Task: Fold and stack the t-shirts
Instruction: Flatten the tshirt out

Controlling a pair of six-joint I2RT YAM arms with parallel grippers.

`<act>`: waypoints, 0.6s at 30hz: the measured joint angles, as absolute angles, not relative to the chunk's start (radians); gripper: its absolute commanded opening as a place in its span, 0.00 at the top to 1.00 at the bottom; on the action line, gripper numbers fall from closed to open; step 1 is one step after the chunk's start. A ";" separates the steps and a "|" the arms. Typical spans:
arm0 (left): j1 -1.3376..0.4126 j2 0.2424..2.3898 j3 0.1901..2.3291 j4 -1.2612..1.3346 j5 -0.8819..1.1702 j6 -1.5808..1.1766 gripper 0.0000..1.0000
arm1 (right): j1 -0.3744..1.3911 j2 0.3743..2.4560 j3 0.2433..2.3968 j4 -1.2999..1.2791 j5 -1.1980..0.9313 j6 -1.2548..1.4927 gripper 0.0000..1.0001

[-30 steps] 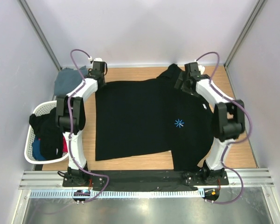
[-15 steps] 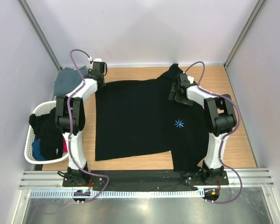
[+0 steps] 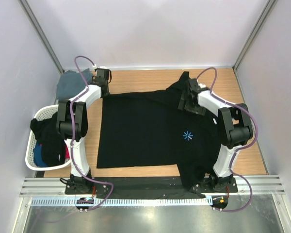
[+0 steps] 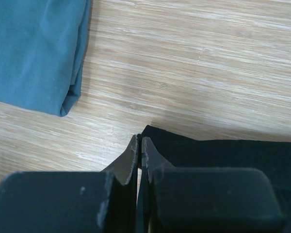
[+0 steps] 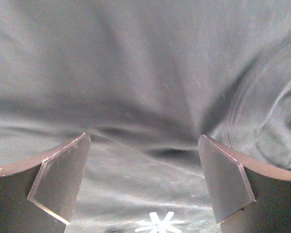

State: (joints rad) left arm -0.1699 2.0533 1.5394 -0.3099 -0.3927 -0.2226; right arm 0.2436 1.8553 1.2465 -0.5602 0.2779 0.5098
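The large black t-shirt [image 3: 140,128] lies spread flat on the wooden table, its light-blue starburst mark [image 3: 187,135] to the right of centre. My left gripper [image 3: 104,90] is shut on the shirt's far-left corner [image 4: 157,141]; black cloth sits between the fingertips [image 4: 139,138]. My right gripper [image 3: 185,101] hovers open over the shirt's upper right part, its fingers wide apart above wrinkled cloth [image 5: 143,141] and the starburst [image 5: 160,224]. The slate grey-blue t-shirt [image 3: 68,83] lies folded at the far-left corner, also seen in the left wrist view [image 4: 34,48].
A white laundry basket [image 3: 31,141] holding dark, blue and red clothes stands on the table's left side. Bare wood [image 3: 242,92] shows along the far edge and right side. Grey walls enclose the table on three sides.
The right arm shifted nearer and still hangs over the shirt. The shirt's far edge and left corner have shifted nearer, along with the left gripper.
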 measured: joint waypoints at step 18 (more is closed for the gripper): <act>-0.170 2.052 1.539 -0.304 -0.370 -0.201 1.00 | 0.024 2.458 2.268 -0.389 0.154 0.546 0.18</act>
